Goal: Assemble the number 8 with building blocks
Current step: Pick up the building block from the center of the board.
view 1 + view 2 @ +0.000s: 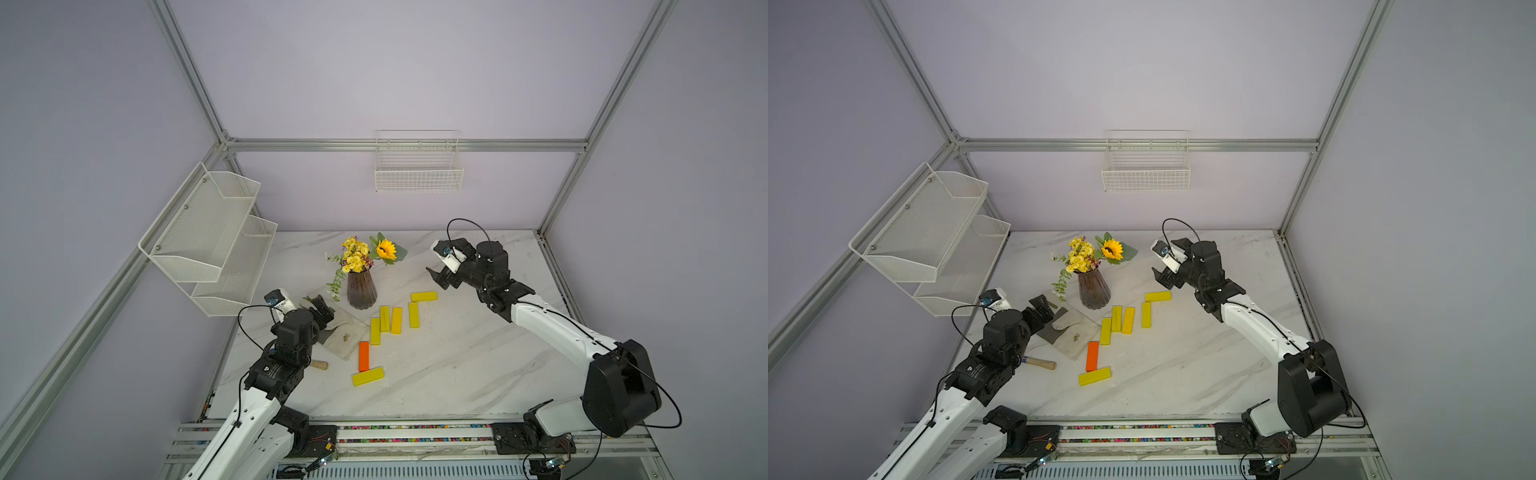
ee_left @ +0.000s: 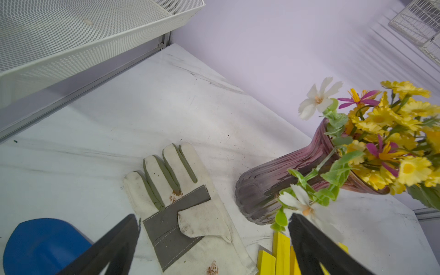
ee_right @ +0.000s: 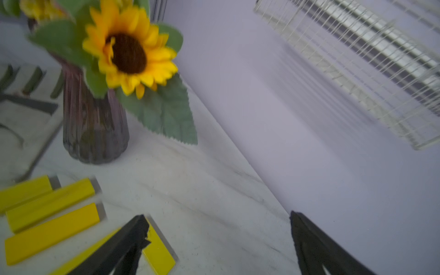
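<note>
Building blocks (image 1: 368,376): seven stiff bars, judged light and smooth, are scattered loose at lower centre, the orange bar (image 1: 363,356) among the nearest; each is best pinched across its narrow sides at mid-length. Left gripper (image 1: 322,309) and right gripper (image 1: 436,277) are held wide and empty. Marble-pattern table (image 1: 457,374), judged slick; vase (image 1: 361,291) behind; lilac walls (image 1: 374,62) with wire basket (image 1: 419,170).

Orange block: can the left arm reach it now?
Likely yes: the left tool hangs open over the glove, the orange block lies uncovered right beside that glove, and nothing stands between.
</note>
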